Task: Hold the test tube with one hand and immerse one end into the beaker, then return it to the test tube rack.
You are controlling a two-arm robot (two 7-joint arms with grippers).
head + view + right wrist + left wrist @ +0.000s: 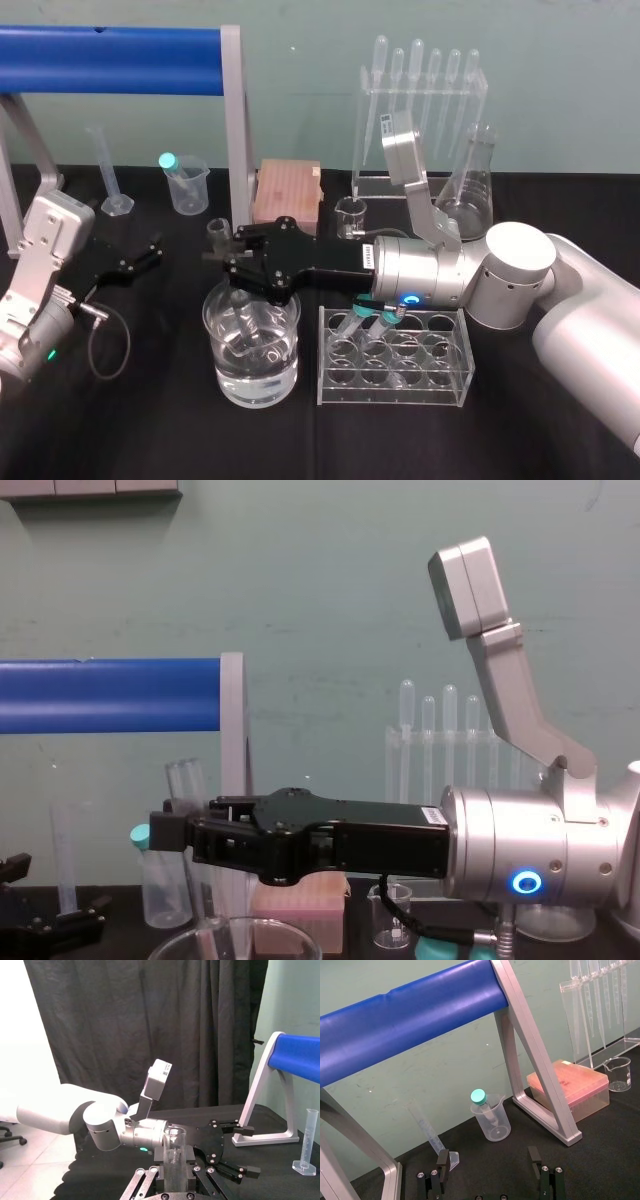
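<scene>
My right gripper (226, 258) reaches in from the right and is shut on the test tube (243, 322), a clear glass tube held tilted. The tube's lower end sits inside the wide beaker (222, 372), which holds clear liquid. In the right wrist view the test tube (174, 1149) stands between the fingers of my right gripper (174, 1172). From the chest its lipped top (185, 778) sticks up past the gripper (176, 832). The clear test tube rack (395, 388) stands just right of the beaker. My left gripper (132, 262) rests open at the far left, and its open fingers (442, 1161) hold nothing.
A blue bar on a grey frame (236, 120) spans the back left. Behind stand a graduated cylinder (110, 170), a plastic beaker with a teal-capped tube (187, 182), a pink box (287, 190), a small glass beaker (350, 215), a pipette stand (420, 110) and a flask (470, 190).
</scene>
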